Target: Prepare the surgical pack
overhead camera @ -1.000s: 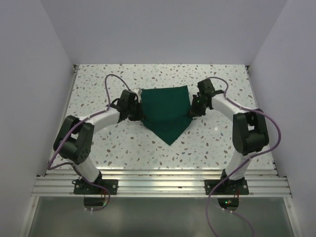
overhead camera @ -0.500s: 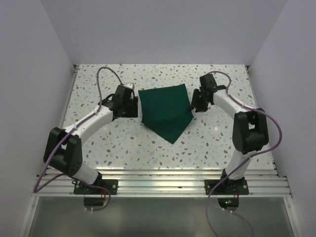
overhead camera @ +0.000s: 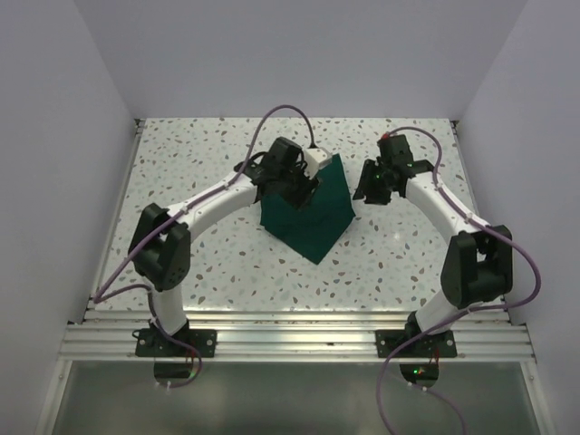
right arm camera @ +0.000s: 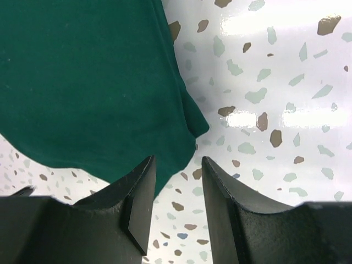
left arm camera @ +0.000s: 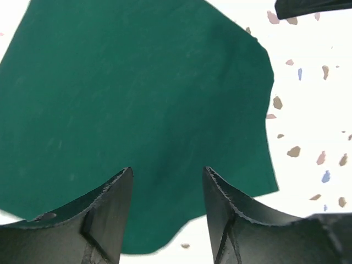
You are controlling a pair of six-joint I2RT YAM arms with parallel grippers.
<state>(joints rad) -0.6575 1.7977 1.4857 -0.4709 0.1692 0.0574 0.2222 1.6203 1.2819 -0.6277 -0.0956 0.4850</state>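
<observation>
The surgical pack, a dark green drape folded to a point aimed at the near edge, lies flat around the middle of the speckled tabletop. The left gripper hovers over the pack's far-left part, jaws apart and grasping nothing. The right gripper hangs just beside the pack's right corner, likewise released and empty.

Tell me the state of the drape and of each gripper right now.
Drape: folded, lying flat on the table, not gripped.
Left gripper: open, empty, above the drape.
Right gripper: open, empty, over the drape's edge.
</observation>
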